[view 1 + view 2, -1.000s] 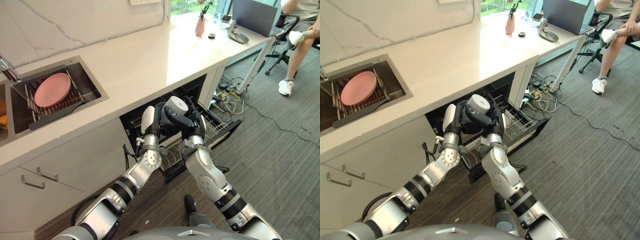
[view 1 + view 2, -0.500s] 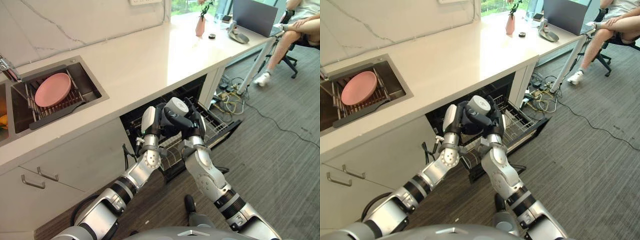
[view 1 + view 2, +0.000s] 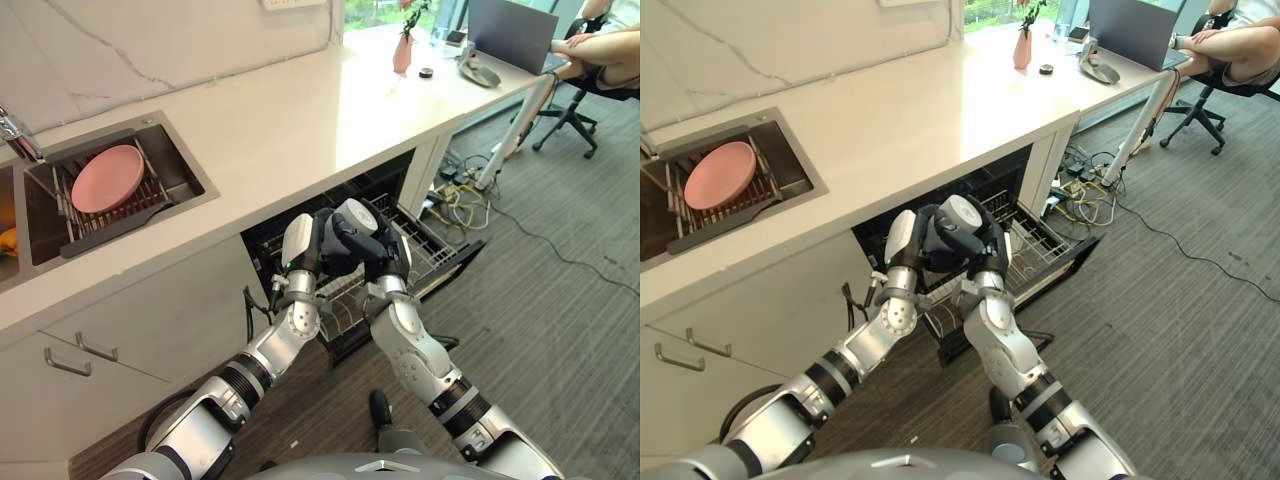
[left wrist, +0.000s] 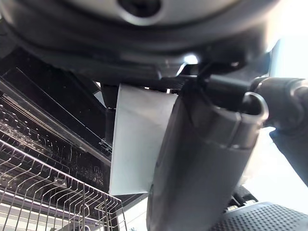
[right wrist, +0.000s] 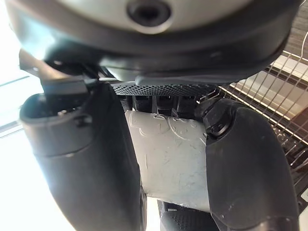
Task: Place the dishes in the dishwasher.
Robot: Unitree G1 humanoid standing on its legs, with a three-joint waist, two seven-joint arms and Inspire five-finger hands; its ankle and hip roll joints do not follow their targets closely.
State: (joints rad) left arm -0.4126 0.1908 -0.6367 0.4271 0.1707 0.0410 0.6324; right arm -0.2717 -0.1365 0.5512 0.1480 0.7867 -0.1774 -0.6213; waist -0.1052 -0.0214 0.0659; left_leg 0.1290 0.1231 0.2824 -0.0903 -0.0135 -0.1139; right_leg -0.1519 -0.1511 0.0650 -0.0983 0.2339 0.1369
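A pale cup (image 3: 355, 215) is held bottom-up over the pulled-out wire rack (image 3: 432, 255) of the open dishwasher under the counter. My left hand (image 3: 298, 240) grips it from the left and my right hand (image 3: 392, 262) is closing round it from the right. The right wrist view shows the cup's pale side (image 5: 168, 159) between the thumb and fingers of my right hand (image 5: 91, 159). In the left wrist view the cup (image 4: 137, 139) sits beside the left hand's thumb (image 4: 202, 159), above the rack wires (image 4: 48, 192). A pink plate (image 3: 105, 178) lies on the sink's drying rack.
The white counter (image 3: 290, 110) runs above the dishwasher, with cabinet doors (image 3: 150, 330) to its left. A vase (image 3: 402, 50) and laptop (image 3: 510, 30) stand at the counter's far end. Cables (image 3: 460, 205) lie on the carpet, and a person (image 3: 600, 50) sits on a chair at the far right.
The cup and both hands have barely shifted over the rack. The seated person at the far right has lifted and drawn their legs in.
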